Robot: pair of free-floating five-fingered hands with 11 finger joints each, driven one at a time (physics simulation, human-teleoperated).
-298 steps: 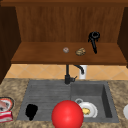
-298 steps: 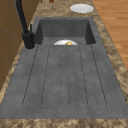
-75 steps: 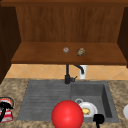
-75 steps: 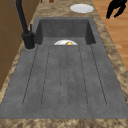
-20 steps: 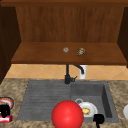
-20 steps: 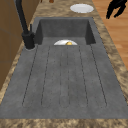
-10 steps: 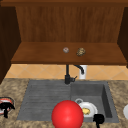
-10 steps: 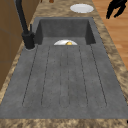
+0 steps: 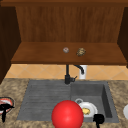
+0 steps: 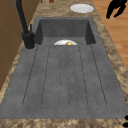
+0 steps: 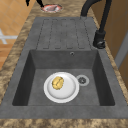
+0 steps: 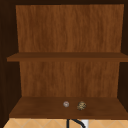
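Left hand (image 9: 5, 108) is hovering over red-rimmed plate (image 9: 7, 102) on worktop (image 9: 15, 87), grip unclear; right hand (image 9: 98, 118) is floating beside white plate (image 9: 88, 108) in sink (image 9: 105, 100), fingers indistinct.

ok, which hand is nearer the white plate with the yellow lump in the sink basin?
Right. The right hand hovers at the sink's front edge, just right of the white plate. The left hand is far off over the red-rimmed dish on the left counter.
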